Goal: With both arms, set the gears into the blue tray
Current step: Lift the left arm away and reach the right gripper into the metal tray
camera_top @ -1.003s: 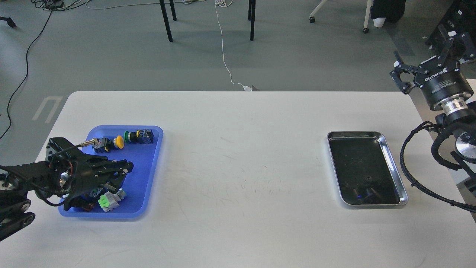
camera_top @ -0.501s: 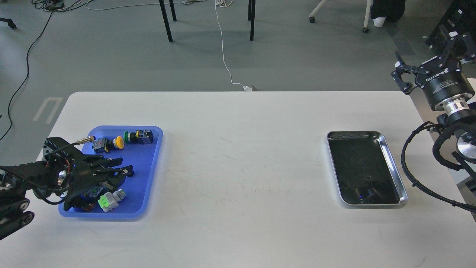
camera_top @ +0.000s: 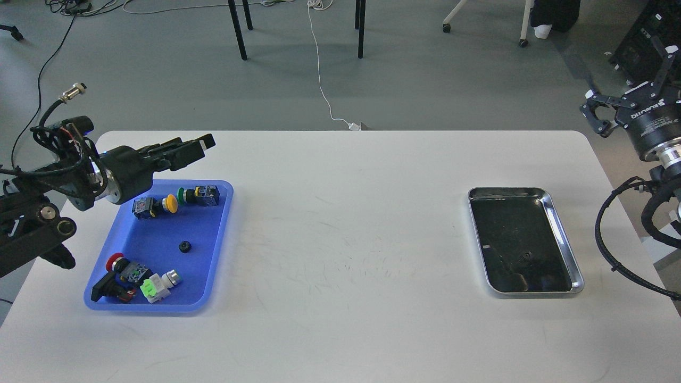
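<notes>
The blue tray (camera_top: 210, 266) sits at the table's left. One small black gear (camera_top: 184, 246) lies loose on its bare middle. My left gripper (camera_top: 199, 146) hangs above the tray's far edge, pointing right, well clear of the gear; its fingers are wide apart with nothing between them. My right gripper (camera_top: 625, 93) is raised off the table's far right corner, its fingers spread wide and empty. A small dark speck (camera_top: 525, 257), possibly another gear, shows on the steel tray's dark bottom; it is too faint to be sure.
Push-button switches lie in the blue tray: yellow-capped (camera_top: 170, 202) and green-capped (camera_top: 183, 195) at the far end, red-capped (camera_top: 115, 262) and light-green (camera_top: 150, 288) at the near end. A shiny steel tray (camera_top: 565, 234) stands at the right. Chair legs and cables are beyond the table.
My left gripper has lifted out of the blue tray and swung up to its far edge, uncovering the gear and the red-capped switch. My right gripper has drifted slightly right.
</notes>
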Robot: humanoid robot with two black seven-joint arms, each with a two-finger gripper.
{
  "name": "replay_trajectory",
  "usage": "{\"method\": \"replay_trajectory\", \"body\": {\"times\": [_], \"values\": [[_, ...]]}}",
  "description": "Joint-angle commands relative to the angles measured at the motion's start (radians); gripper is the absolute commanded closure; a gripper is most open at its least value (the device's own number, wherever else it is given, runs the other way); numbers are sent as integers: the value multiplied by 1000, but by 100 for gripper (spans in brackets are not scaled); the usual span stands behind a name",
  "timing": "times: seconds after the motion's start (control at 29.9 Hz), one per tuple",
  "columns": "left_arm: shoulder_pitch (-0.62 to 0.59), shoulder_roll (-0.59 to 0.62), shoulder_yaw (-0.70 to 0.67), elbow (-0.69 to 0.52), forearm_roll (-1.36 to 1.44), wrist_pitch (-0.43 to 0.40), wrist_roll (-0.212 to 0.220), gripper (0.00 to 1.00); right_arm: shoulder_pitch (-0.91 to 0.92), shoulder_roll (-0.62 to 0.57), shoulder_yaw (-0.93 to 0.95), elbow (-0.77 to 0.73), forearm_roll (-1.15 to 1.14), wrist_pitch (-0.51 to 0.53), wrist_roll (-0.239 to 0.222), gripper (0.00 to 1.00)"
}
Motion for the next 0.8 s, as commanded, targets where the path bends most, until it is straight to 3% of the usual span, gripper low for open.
{"method": "replay_trajectory", "body": {"times": [0.0, 0.2, 0.37, 0.6, 0.77], "values": [[-31, -54, 5, 1, -6, 0, 1, 7, -16, -99, -31, 11, -61, 0, 0, 1], [-37, -171, -68, 16, -84, 7, 0, 6, 1, -290, -48, 94, -340, 0, 0, 1], [-26, -245, -162, 51, -395, 3, -2, 4, 85, -395, -52, 165, -627, 0, -5, 1], [-29, -255, -257, 79, -1036, -35, 8, 3, 197, -389, -87, 272, -1078, 0, -14, 1], [-14, -251, -329, 122, -1173, -91, 8, 2, 350, -286, -300, 284, -1362, 0, -6, 1]]}}
